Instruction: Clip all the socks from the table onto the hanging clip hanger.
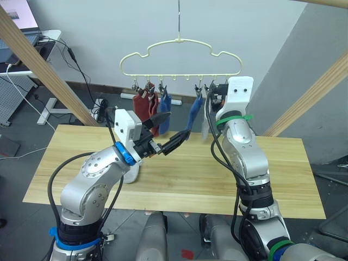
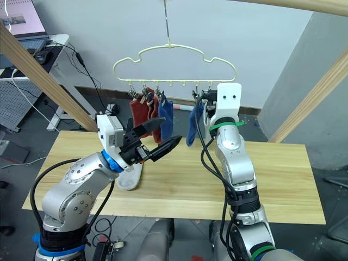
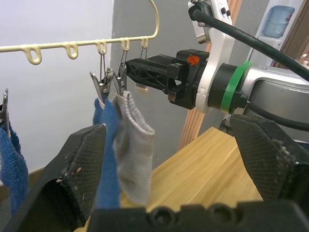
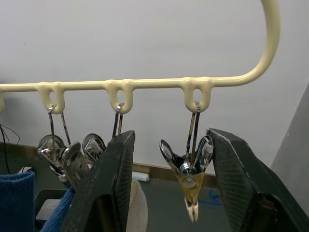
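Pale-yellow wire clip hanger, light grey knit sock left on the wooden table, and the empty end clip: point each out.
Pale-yellow wire clip hanger (image 1: 181,41): left eye view, wavy top wire.
Light grey knit sock (image 2: 129,178): right eye view, its middle.
Empty metal end clip (image 4: 189,170): right wrist view, clip body.

socks (image 2: 145,111) on clip hanger (image 2: 174,64), above table (image 2: 283,179)

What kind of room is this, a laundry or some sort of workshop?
Most likely a robot test lab, not a home laundry. A clip hanger with socks hangs from a bare wooden frame over a plank table, and a desk with a laptop and loose cables stands behind.
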Controlling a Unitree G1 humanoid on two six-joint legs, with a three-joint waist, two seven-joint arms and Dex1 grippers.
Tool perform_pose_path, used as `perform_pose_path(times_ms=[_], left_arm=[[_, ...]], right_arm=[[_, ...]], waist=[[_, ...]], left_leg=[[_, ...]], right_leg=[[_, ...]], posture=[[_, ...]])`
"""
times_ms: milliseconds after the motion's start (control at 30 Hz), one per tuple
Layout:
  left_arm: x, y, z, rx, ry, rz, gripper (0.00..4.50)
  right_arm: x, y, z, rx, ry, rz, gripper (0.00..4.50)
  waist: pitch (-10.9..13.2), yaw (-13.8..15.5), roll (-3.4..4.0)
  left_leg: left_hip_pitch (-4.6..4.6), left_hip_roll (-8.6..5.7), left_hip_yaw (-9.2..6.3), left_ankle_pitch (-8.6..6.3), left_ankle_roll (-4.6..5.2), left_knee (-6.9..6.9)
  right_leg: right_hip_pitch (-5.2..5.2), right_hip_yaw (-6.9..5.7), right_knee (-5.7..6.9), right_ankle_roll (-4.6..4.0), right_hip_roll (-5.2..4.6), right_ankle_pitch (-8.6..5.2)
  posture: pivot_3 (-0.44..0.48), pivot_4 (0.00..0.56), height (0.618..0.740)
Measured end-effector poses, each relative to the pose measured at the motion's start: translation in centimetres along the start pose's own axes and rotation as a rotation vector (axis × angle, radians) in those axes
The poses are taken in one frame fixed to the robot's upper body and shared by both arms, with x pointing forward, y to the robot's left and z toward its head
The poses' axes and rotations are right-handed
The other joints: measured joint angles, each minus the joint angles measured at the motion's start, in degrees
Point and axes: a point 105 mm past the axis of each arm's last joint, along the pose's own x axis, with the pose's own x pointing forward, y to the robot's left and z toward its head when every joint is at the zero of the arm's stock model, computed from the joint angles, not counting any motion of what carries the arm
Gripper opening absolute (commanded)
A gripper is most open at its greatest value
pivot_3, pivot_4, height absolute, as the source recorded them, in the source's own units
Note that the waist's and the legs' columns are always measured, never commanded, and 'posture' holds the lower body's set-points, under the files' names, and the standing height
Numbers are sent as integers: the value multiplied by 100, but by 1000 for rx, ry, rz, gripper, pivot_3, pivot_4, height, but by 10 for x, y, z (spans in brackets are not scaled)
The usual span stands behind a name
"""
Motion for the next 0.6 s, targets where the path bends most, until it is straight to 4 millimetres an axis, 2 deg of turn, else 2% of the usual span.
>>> perform_pose_path(times_ms=[167, 600], left_arm=[[-1, -1, 0, 2, 0, 0, 4500], [-2, -1, 2, 9, 0, 12, 4500]], right_arm=[[1, 4, 4, 5, -15, 8, 2455], [3, 4, -6, -1, 20, 5, 2455]], waist=[[0, 6, 0], [0, 11, 0]], left_leg=[[0, 0, 0, 0, 0, 0], [0, 0, -1, 0, 0, 0]], right_leg=[[0, 0, 1, -5, 0, 3], [0, -1, 1, -6, 0, 4]], posture=[[238, 281, 740], [248, 283, 740]])
